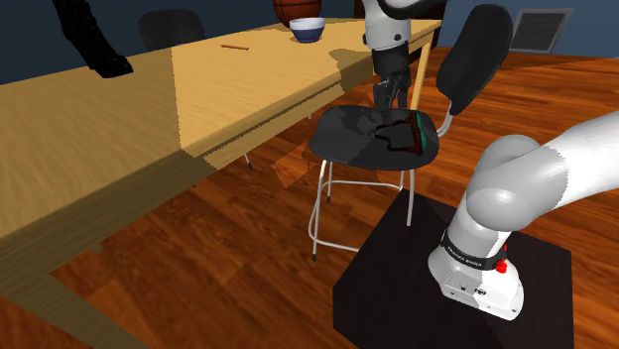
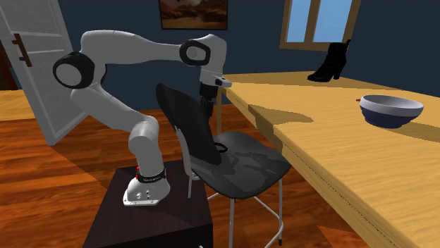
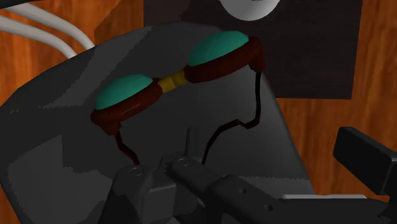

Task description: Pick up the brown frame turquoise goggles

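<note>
goggles (image 3: 173, 81) on black chair (image 1: 342, 139) (glossy seat) | wood floor (image 1: 198, 248) | blue wall (image 2: 254, 32)

A glossy white arm (image 1: 526, 188) of rounded tubular links, with dark grey round joint caps (image 2: 70, 72). Just above the black box stand (image 1: 397, 288), a black band with white lettering (image 1: 468, 255) rings it beside a small red knob (image 1: 503, 265). Its end effector (image 1: 389, 102) is all black.

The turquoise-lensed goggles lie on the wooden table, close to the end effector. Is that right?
No: the goggles lie on the black chair seat, not the table, as the wrist view shows. The end effector is indeed close by.
</note>
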{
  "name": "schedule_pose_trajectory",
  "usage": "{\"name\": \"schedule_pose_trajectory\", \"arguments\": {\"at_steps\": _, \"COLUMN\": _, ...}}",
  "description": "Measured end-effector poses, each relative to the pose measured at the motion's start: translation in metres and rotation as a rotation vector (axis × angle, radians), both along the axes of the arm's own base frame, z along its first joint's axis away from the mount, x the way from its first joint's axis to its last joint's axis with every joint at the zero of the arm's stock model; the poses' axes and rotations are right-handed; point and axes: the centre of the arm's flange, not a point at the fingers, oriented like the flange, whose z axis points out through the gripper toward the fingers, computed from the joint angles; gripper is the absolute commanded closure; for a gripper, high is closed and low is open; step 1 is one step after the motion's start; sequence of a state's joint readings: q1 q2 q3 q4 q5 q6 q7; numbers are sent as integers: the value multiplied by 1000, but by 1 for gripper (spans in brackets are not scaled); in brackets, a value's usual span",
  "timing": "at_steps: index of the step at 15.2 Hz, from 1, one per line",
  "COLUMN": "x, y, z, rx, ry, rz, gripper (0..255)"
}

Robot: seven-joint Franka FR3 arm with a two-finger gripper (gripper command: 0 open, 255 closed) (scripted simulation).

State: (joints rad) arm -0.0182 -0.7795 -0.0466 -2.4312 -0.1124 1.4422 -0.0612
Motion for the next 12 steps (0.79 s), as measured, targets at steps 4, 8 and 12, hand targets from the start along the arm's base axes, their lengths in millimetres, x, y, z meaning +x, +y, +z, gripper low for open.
{"name": "schedule_pose_trajectory", "arguments": {"at_steps": 4, "x": 7, "y": -10, "z": -18, "rx": -52, "ry": -42, "rz": -140, "gripper": 0}}
{"name": "schedule_pose_trajectory", "arguments": {"at_steps": 8, "x": 15, "y": -23, "z": -49, "rx": -115, "ry": -98, "rz": -315, "gripper": 0}}
{"name": "schedule_pose_trajectory", "arguments": {"at_steps": 12, "x": 18, "y": -25, "z": -71, "rx": -121, "ry": -104, "rz": -331, "gripper": 0}}
